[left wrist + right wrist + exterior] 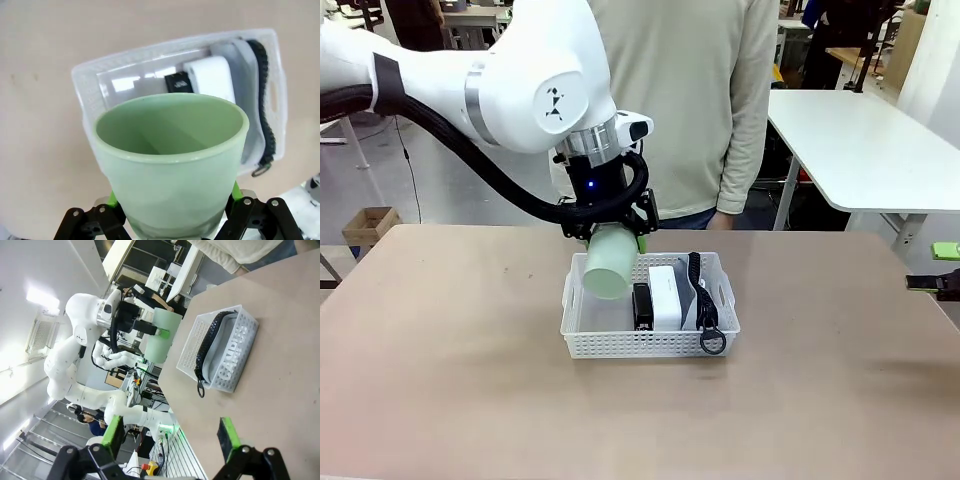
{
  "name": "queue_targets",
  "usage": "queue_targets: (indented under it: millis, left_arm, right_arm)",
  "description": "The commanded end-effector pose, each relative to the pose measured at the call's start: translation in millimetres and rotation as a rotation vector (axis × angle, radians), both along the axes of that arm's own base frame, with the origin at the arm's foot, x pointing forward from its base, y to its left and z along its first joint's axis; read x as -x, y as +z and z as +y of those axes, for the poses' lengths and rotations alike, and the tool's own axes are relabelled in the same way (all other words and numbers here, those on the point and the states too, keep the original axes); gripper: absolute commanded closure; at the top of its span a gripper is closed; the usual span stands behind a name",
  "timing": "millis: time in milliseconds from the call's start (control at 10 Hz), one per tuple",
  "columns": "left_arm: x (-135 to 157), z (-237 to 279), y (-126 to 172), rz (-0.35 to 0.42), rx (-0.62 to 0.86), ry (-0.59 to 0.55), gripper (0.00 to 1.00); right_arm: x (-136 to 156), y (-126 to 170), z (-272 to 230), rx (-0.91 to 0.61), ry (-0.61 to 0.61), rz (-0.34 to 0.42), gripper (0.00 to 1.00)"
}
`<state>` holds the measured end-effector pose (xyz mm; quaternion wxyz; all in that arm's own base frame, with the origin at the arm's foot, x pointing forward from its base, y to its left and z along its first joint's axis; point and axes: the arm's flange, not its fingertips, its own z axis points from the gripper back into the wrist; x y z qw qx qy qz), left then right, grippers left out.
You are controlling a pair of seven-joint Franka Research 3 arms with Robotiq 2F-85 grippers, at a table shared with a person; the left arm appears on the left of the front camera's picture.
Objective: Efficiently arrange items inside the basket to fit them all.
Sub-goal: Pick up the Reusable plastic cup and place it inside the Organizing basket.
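My left gripper [612,240] is shut on the pale green cup [608,267], which hangs tilted just above the left end of the white basket [620,345]. In the left wrist view the cup [170,160] sits between my green pads [113,199], with the basket [85,80] below it. Inside the basket lie the black stapler [642,305], the white clock [666,295] and the grey pouch [692,300] with its black strap along the right side. The left part of the basket floor is bare. My right gripper [170,436] stands open far to the right [940,268], holding nothing.
A person in a cream sweater [690,100] stands at the far side of the table, behind the basket. A white table [870,140] stands at the back right and a cardboard box [370,225] on the floor at the left. Bare tabletop [450,350] surrounds the basket.
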<state>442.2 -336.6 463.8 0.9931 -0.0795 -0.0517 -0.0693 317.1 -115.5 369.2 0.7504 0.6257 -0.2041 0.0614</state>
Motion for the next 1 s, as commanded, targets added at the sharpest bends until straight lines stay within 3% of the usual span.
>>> queue_targets:
  millis: [0, 300, 900]
  left_arm:
    - [3.2, 3.7, -14.6, -0.088, -0.03, 0.081, 0.13]
    - [1.3, 10.2, -41.5, -0.178, -0.033, 0.147, 0.13]
    - [-15.1, 9.1, -80.1, -0.198, -0.074, 0.159, 0.13]
  right_arm:
    - [5.0, -0.3, 0.0, 0.003, 0.015, -0.017, 0.0]
    - [5.0, -0.3, 0.0, 0.003, 0.015, -0.017, 0.0]
    - [5.0, -0.3, 0.0, 0.003, 0.015, -0.017, 0.0]
